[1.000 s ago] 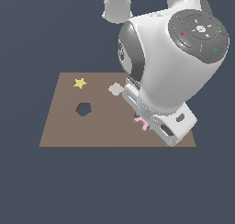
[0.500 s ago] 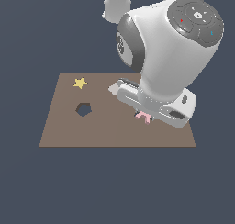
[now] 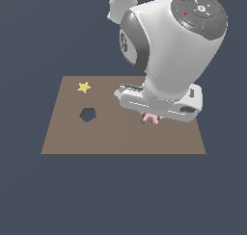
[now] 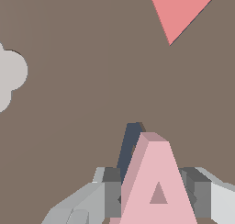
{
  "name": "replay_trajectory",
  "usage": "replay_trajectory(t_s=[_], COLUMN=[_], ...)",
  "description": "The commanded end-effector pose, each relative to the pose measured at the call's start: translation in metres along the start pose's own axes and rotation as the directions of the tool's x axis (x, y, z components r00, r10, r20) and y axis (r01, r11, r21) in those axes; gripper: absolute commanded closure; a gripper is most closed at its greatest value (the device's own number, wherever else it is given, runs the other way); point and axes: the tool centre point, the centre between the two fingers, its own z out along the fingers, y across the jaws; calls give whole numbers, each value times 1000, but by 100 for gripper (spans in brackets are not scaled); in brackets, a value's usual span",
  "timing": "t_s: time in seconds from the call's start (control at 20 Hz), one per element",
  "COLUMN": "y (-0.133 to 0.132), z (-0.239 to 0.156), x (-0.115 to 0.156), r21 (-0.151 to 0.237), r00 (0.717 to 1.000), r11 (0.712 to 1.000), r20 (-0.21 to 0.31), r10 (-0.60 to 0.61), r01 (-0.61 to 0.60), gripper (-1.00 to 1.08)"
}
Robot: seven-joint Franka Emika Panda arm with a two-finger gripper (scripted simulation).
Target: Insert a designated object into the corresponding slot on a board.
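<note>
In the wrist view my gripper (image 4: 156,193) is shut on the pale-pink A-shaped piece (image 4: 158,182), with one grey finger (image 4: 110,193) on each side. Part of a dark recessed slot (image 4: 131,145) shows just beyond the piece, and the rest is hidden behind it. In the exterior view the pink piece (image 3: 150,118) hangs under the white hand, low over the brown board (image 3: 67,137), towards the exterior view's right. The slot is hidden there by the hand.
A yellow star (image 3: 84,87) and a dark pentagon hole (image 3: 87,114) lie at the board's left in the exterior view. The wrist view shows a red-pink triangle (image 4: 181,9) and a pale grey lobed shape (image 4: 9,76). The bulky arm (image 3: 173,46) covers the board's far right.
The hand with the pink piece has moved a little away from the board's near edge and has turned. The star and the pentagon hole have not moved.
</note>
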Motion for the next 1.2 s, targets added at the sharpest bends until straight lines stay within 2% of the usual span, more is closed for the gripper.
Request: replay_trajectory(t_s=[0.0,0.35,0.85,0.9,1.15], y=[-1,-4,-5,-5,-5], z=[0,0,10,10,10], x=[2,4,5,5,5], r21=[0,0,-1,-1,-1], r00=[999,995,995,995,995], r11=[999,995,995,995,995], r20=[0,0,2,2,2], r10=[-42,-99,-102,-102,-102], r01=[42,99,102,102,102], gripper=[108,108,108,-92,-92])
